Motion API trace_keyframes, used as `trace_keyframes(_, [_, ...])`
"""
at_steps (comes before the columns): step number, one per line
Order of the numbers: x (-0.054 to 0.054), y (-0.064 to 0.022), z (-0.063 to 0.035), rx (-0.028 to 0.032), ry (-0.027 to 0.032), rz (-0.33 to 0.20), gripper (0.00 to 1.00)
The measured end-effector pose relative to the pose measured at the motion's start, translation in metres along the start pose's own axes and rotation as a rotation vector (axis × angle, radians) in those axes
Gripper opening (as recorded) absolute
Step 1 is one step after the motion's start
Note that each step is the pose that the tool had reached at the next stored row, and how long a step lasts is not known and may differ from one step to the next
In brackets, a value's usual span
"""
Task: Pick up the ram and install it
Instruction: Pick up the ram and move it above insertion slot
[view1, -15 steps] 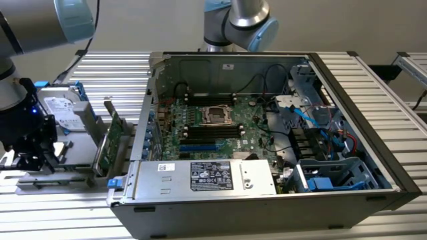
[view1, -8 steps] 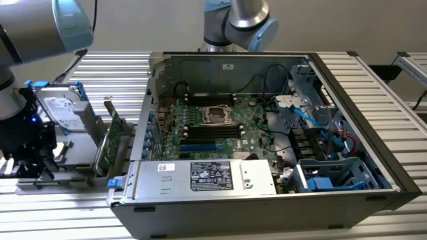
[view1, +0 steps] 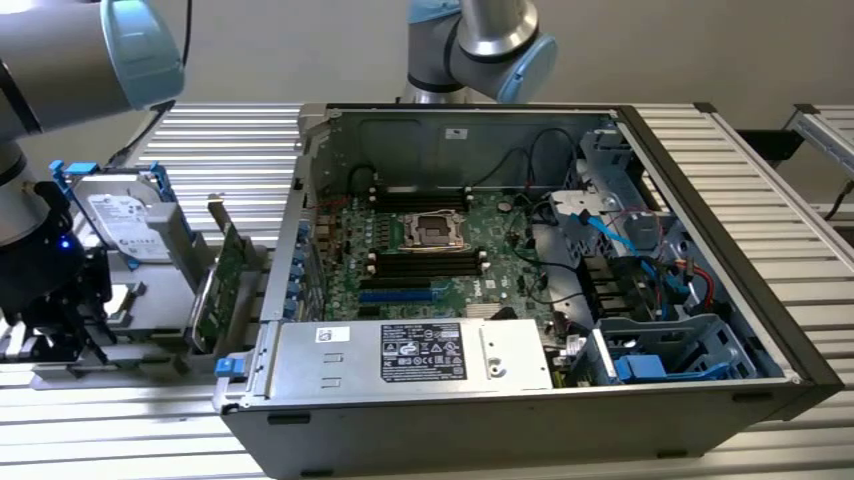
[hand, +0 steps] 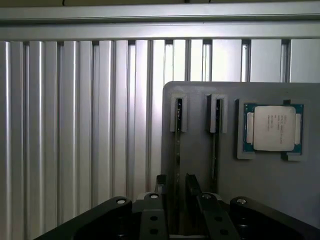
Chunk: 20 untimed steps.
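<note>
In the wrist view a grey holder plate (hand: 200, 200) carries two thin boards standing on edge in clips. One of them, the ram (hand: 177, 150), runs straight down between the two fingers of my gripper (hand: 176, 184). The jaws stand open, one finger on each side of the ram with a small gap. The second thin stick (hand: 215, 147) stands parallel to it. In the exterior view the gripper (view1: 60, 325) is low over the holder at the exterior view's left, beside the open computer case (view1: 694, 180), whose black memory slots (view1: 424, 263) lie above and below the processor socket (view1: 434, 228).
A processor chip (hand: 272, 127) sits in a recess on the holder plate. A hard drive (view1: 127, 215) and a large green expansion card (view1: 220, 285) stand upright between the gripper and the case. A power supply (view1: 414, 355) and cables (view1: 607, 240) crowd the case. Ribbed aluminium table (hand: 75, 125) all around.
</note>
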<state>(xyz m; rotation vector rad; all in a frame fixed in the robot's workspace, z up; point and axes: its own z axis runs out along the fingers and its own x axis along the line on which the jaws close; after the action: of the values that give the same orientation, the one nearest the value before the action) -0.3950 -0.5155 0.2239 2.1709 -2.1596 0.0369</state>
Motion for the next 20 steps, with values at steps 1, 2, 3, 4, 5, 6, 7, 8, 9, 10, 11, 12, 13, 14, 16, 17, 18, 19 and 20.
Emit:
trace_keyframes(1, [0.0,0.0001,0.0007,0.0001,-0.0011,0.0,0.3])
trace_keyframes(2, [0.0,0.0002,0.0014,-0.0001,-0.0028,0.0,0.3])
trace_keyframes(3, [0.0,0.0004,0.0023,0.0,-0.0051,0.0,0.3])
trace_keyframes(4, [0.0,0.0006,0.0031,0.0002,-0.0078,0.0,0.3])
trace_keyframes(5, [0.0,0.0007,0.0041,0.0003,-0.0115,0.0,0.3])
trace_keyframes(6, [0.0,0.0009,0.005,0.0004,-0.0149,-0.001,0.3])
trace_keyframes(7, [0.0,0.0011,0.0056,0.0005,-0.0177,-0.001,0.3])
trace_keyframes(8, [0.0,0.0013,0.0058,0.0005,-0.0192,-0.001,0.3])
trace_keyframes(9, [0.0,0.0016,0.0058,0.0005,-0.0193,-0.001,0.3])
trace_keyframes(10, [0.001,0.0018,0.0059,0.0006,-0.0194,-0.001,0.3])
trace_keyframes(11, [0.002,0.0019,0.0059,0.0004,-0.0193,-0.001,0.3])
trace_keyframes(12, [0.002,0.0022,0.0061,0.0005,-0.0193,-0.001,0.3])
trace_keyframes(13, [0.003,0.0024,0.0063,0.0005,-0.0195,-0.001,0.3])
trace_keyframes(14, [0.003,0.0026,0.0066,0.0005,-0.02,-0.001,0.3])
trace_keyframes(16, [0.004,0.0028,0.0074,0.0005,-0.0226,-0.001,0.3])
trace_keyframes(17, [0.004,0.0028,0.0081,0.0004,-0.0245,-0.001,0.3])
trace_keyframes(18, [0.004,0.0028,0.0093,0.0006,-0.0273,-0.001,0.3])
trace_keyframes(19, [0.004,0.0027,0.0106,0.0006,-0.0309,-0.001,0.3])
trace_keyframes(20, [0.004,0.0026,0.012,0.0007,-0.0348,-0.002,0.3])
